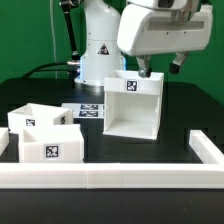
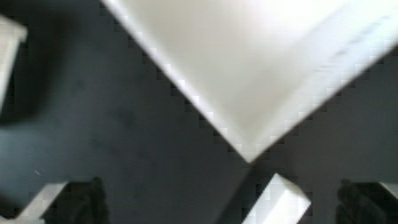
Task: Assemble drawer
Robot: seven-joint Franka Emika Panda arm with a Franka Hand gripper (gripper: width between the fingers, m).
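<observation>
Nearest to the camera runs the long white border wall (image 1: 120, 178), which closes the front of the black table (image 1: 185, 125) and turns back at the exterior view's right, I think so that parts can be pushed against it and squared

Just behind it, at the exterior view's left, stand the two drawer trays, the front tray (image 1: 48, 146) and the rear tray (image 1: 30, 117), close together and both still outside the drawer housing (image 1: 135, 108). The housing stands upright near the middle, its open face turned to the camera, ready to receive them. The marker board (image 1: 88, 110) lies flat between the trays and the housing

The gripper (image 1: 158, 70) hangs over the rear top edge of the housing. In the blurred wrist view a white corner of the housing (image 2: 249, 60) fills the upper part, and the dark fingers (image 2: 54, 203) appear well apart with nothing clamped, so I judge the pincer released. Probably it is there to grasp or shift the housing; no tray is inserted yet
</observation>
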